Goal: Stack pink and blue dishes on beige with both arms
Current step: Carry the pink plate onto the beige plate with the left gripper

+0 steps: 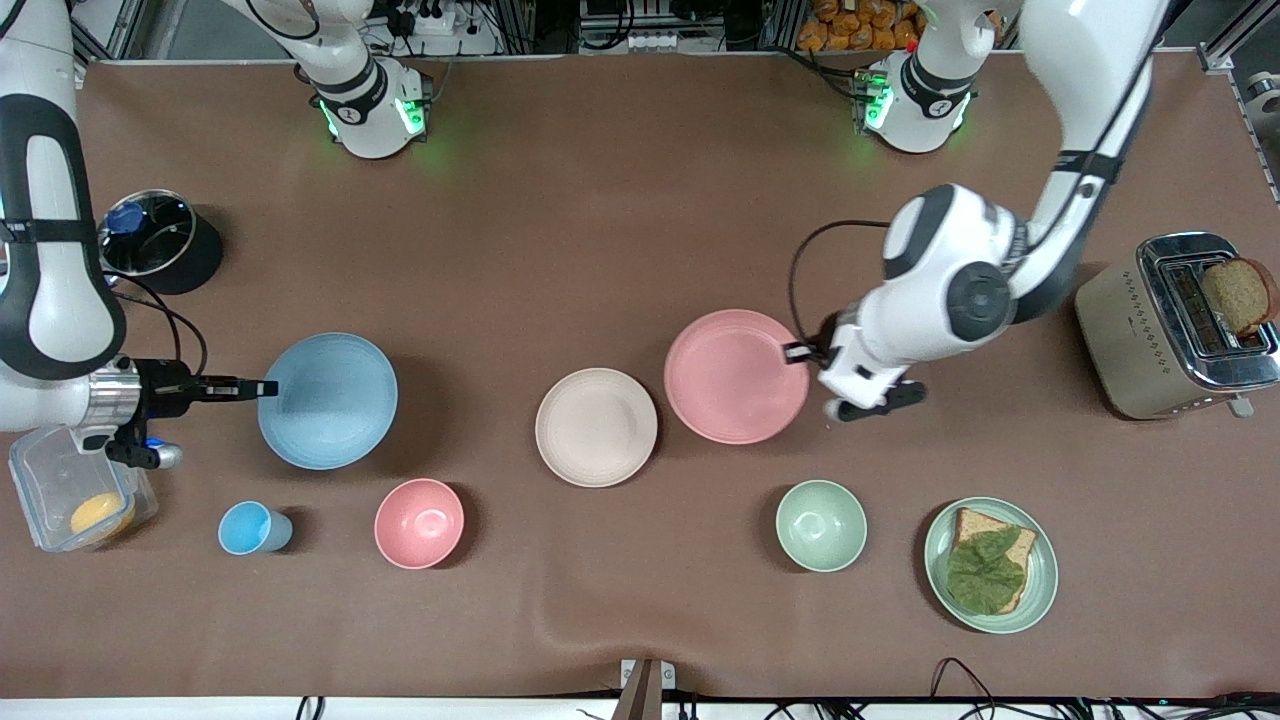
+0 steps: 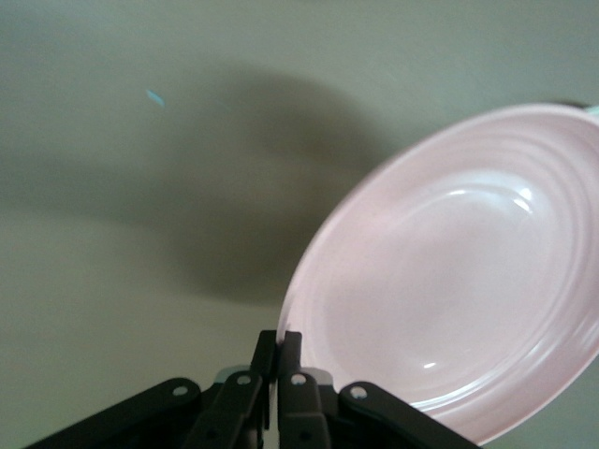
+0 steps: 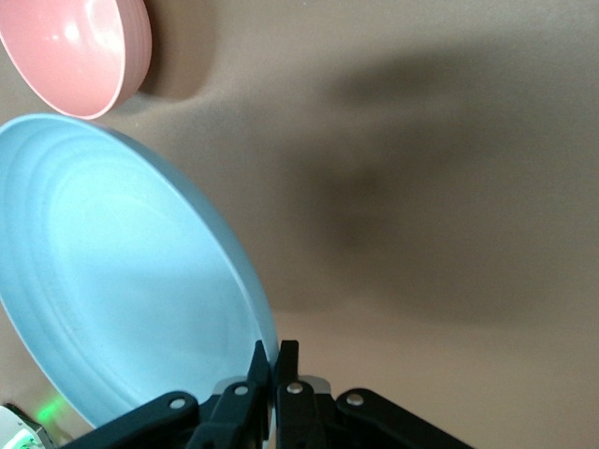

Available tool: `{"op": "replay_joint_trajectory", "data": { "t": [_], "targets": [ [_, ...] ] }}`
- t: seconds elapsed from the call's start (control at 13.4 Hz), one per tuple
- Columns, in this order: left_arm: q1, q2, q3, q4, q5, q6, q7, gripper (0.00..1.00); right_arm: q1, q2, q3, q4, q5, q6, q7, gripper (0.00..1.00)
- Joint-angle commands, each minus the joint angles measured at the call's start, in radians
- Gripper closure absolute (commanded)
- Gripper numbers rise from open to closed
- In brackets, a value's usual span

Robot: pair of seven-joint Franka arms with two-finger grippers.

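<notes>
The pale pink plate (image 1: pixel 736 376) is lifted off the table beside the beige plate (image 1: pixel 596 427), toward the left arm's end. My left gripper (image 1: pixel 797 351) is shut on its rim; the left wrist view shows the pink plate (image 2: pixel 459 271) pinched at its edge by the left gripper (image 2: pixel 278 344). The light blue plate (image 1: pixel 328 400) is lifted toward the right arm's end. My right gripper (image 1: pixel 268 388) is shut on its rim; the right wrist view shows the blue plate (image 3: pixel 131 281) clamped by the right gripper (image 3: pixel 273 355). The beige plate lies flat and bare mid-table.
A pink bowl (image 1: pixel 419 523), small blue cup (image 1: pixel 249 528) and green bowl (image 1: pixel 821 525) sit nearer the front camera. A green plate with bread and a leaf (image 1: pixel 990 565), a toaster (image 1: pixel 1175 325), a clear container (image 1: pixel 75 490) and a black pot (image 1: pixel 160 240) stand around.
</notes>
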Motion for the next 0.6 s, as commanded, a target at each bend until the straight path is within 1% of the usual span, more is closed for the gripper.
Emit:
{"op": "replay_joint_trajectory", "data": {
  "t": [0.0,0.15,0.3,0.45,0.52],
  "targets": [
    [-0.095,0.135,0.014,0.138,-0.005,0.033,-0.128,1.0,-0.004,0.009,0.009,0.03,0.025,-0.014,0.002,1.0],
    [-0.139,0.193,0.026,0.182,-0.006,0.086,-0.159,1.0,0.031,0.01,0.009,0.054,0.034,-0.021,0.022,1.0],
    [-0.184,0.242,0.059,0.218,-0.006,0.137,-0.165,1.0,0.025,0.022,0.007,0.057,0.143,-0.022,0.039,1.0],
    [-0.236,0.27,0.109,0.222,-0.012,0.194,-0.168,1.0,0.027,0.023,0.007,0.074,0.159,-0.043,0.043,1.0],
    [-0.259,0.289,0.117,0.236,-0.012,0.218,-0.169,1.0,0.028,0.024,0.006,0.091,0.162,-0.06,0.059,1.0]
  ]
}}
